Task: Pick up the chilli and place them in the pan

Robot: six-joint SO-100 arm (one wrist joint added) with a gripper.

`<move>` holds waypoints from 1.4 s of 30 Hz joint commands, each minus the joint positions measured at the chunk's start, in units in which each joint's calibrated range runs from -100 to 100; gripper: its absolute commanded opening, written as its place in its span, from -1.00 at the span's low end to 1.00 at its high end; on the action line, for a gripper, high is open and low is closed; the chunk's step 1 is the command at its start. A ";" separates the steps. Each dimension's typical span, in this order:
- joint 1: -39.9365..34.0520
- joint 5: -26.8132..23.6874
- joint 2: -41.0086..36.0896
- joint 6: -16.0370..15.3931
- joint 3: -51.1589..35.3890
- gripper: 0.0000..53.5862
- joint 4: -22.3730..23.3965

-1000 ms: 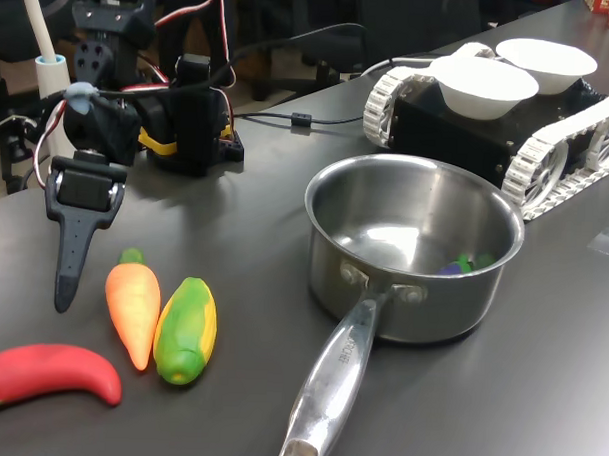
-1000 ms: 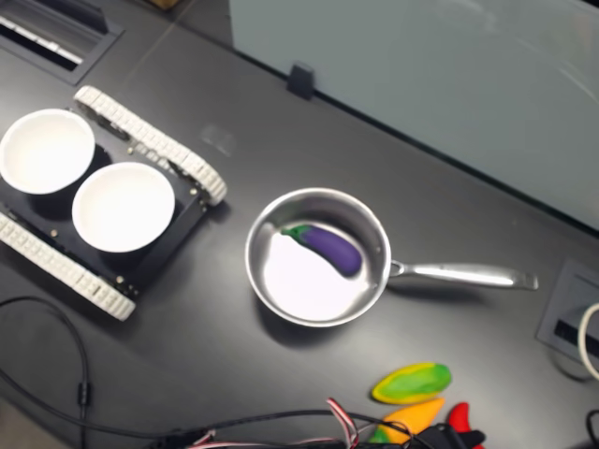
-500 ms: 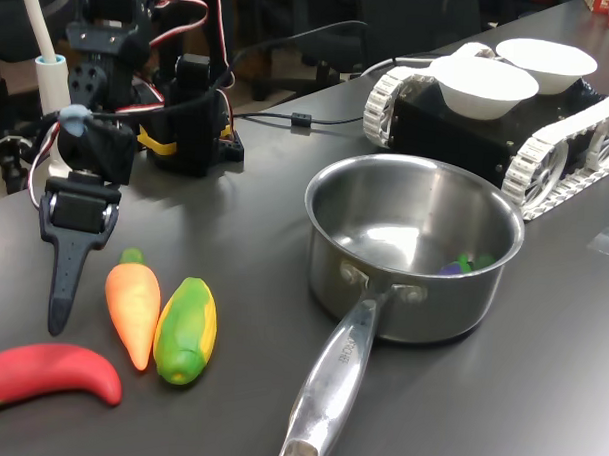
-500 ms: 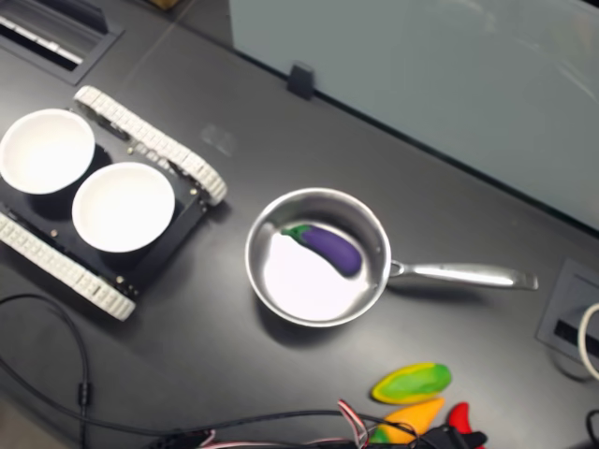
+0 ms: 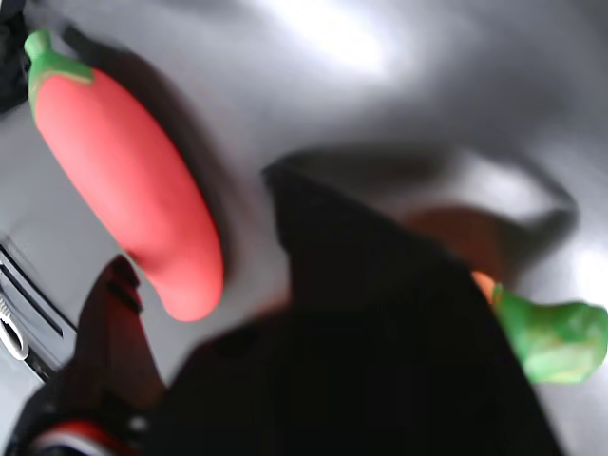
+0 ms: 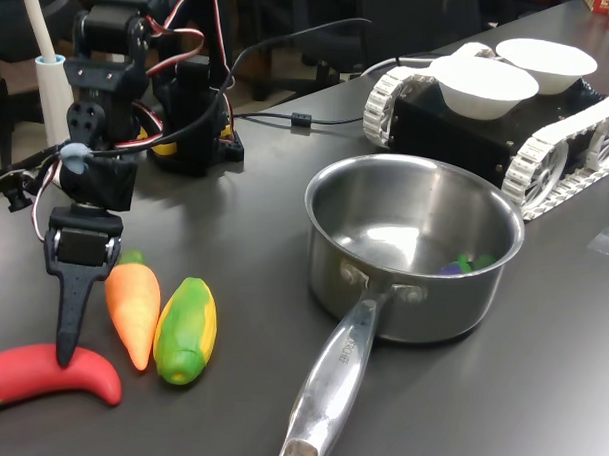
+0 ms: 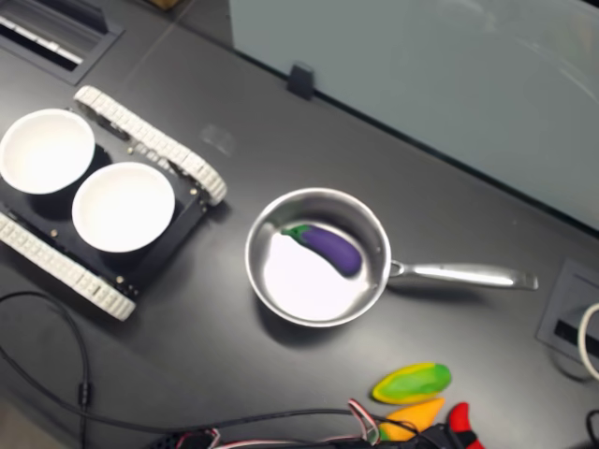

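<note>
The red chilli (image 6: pixel 47 375) lies on the dark table at the first exterior view's lower left. My gripper (image 6: pixel 68 352) points down at a slant, and its black fingertip meets the chilli's top. In the wrist view the chilli (image 5: pixel 123 176) has its blunt end near the black finger (image 5: pixel 380 313), and the gripper (image 5: pixel 199 228) is part open. The steel pan (image 6: pixel 415 207) stands to the right with its handle (image 6: pixel 334 384) pointing forward. In the second exterior view only the chilli's red tip (image 7: pixel 460 416) shows, below the pan (image 7: pixel 267 281).
An orange toy carrot (image 6: pixel 132 310) and a green-and-yellow toy corn (image 6: pixel 186 329) lie right beside the chilli. A purple toy eggplant (image 7: pixel 329 247) lies in the pan. A tracked vehicle (image 6: pixel 547 156) carrying two white bowls (image 6: pixel 485 84) stands behind the pan. Cables run near the arm base (image 6: pixel 188 114).
The gripper has moved straight down, from beside the carrot's stem to the chilli. The vegetables and the pan have not moved.
</note>
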 commanded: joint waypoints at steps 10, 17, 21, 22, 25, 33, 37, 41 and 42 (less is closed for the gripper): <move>2.24 -0.68 2.49 1.40 -11.24 0.00 -1.37; 1.90 -0.34 5.02 1.40 -12.88 -0.06 -1.03; 0.75 0.00 5.70 1.40 -12.88 -0.10 0.85; 0.64 0.00 5.70 1.40 -13.06 -0.10 1.62; 0.18 -0.20 5.87 1.23 -14.69 -0.13 4.60; -0.74 -1.47 6.71 1.14 -16.97 -0.16 7.93; -0.74 -1.61 7.98 1.14 -17.97 -0.12 7.93; -0.62 -1.61 10.08 1.14 -19.97 -0.06 7.93; -0.51 -1.56 10.59 1.14 -20.69 -0.04 8.18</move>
